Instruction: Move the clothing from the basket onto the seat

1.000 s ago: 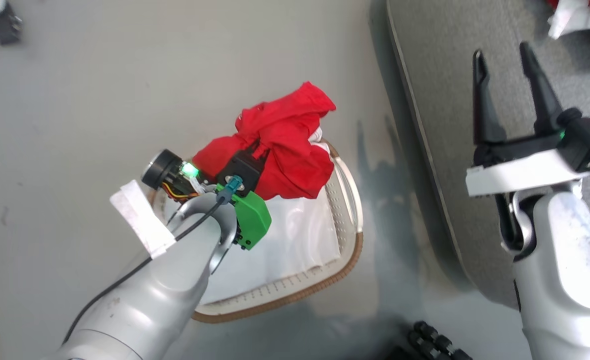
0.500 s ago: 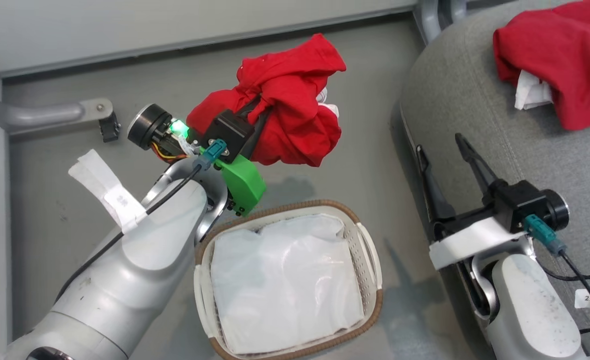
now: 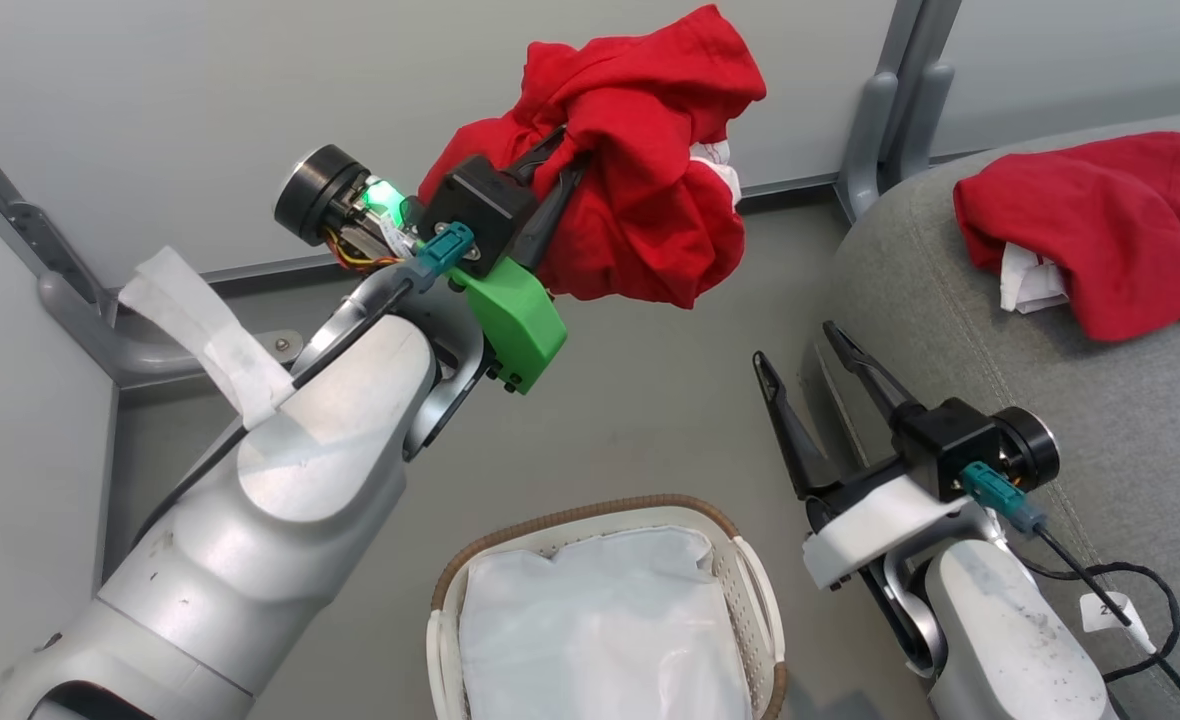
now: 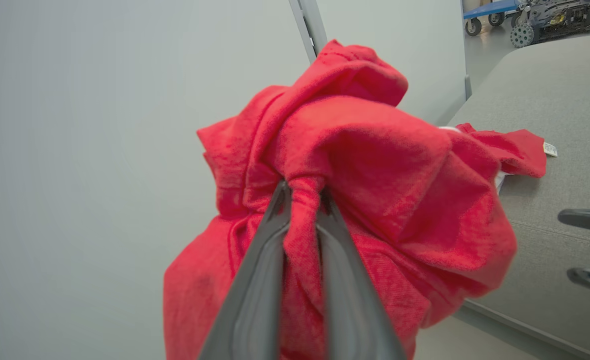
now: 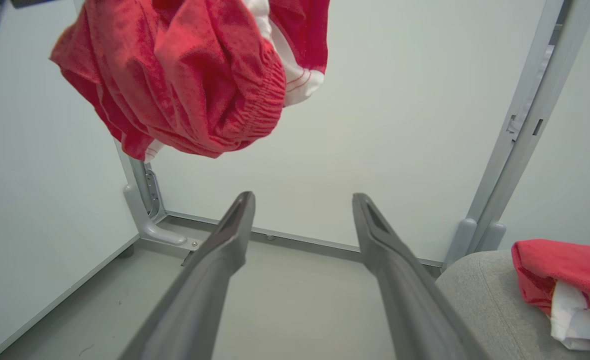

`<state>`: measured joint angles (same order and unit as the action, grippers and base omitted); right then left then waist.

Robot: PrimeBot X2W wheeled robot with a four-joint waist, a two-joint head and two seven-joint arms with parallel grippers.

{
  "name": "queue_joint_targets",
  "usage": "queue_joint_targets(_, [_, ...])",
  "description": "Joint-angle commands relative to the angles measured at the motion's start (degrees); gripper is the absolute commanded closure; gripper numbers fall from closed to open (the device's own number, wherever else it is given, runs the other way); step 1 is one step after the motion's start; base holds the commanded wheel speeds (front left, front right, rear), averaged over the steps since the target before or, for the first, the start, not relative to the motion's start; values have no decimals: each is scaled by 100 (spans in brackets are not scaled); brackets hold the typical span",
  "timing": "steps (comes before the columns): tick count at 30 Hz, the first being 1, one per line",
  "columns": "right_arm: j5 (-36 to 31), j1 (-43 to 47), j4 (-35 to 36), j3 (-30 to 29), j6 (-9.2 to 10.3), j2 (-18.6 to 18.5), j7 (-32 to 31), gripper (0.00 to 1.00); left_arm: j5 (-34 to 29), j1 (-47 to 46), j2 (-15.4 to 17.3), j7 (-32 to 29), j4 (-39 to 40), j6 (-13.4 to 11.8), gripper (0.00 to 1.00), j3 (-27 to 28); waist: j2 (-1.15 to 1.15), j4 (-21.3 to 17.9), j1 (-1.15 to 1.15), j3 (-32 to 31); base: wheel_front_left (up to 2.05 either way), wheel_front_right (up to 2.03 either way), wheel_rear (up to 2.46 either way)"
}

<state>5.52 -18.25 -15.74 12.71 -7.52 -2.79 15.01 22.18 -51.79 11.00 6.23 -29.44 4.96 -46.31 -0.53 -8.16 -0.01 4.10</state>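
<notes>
Red garment (image 3: pixel 640 170): bunched, clamped in left end effector (image 3: pixel 565 160), in the air.
Right end effector (image 3: pixel 795 343): spread wide, empty.
Seat (image 3: pixel 950 420): second red garment (image 3: pixel 1100 240) on it.

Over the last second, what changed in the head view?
The left gripper, fingers shut on a bright red fabric garment, carried it from just above the oval cream-white perforated plastic basket to well clear of it; the head camera shifted too. Unchanged: that grip, right gripper open, second red garment on the grey upholstered seat, white liner sheet in the basket.
</notes>
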Motion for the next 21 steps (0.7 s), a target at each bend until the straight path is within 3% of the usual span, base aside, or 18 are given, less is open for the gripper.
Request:
queue_joint_targets(1, [15,-44,-49,65,6,-19,26,0,84,-78,2,-39,67,-39,100,25,53,66,1,-122,0,0,0])
queue_joint_targets(11, [35,-418,-130,483,6,-20,26,0,125,104,1,-239,520,-101,100,-102,53,167,1,-218,0,0,0])
queue_joint_targets(21, [215,-801,-109,492,6,-19,26,0,198,278,-10,-343,780,-116,100,-226,53,246,1,-252,0,0,0])
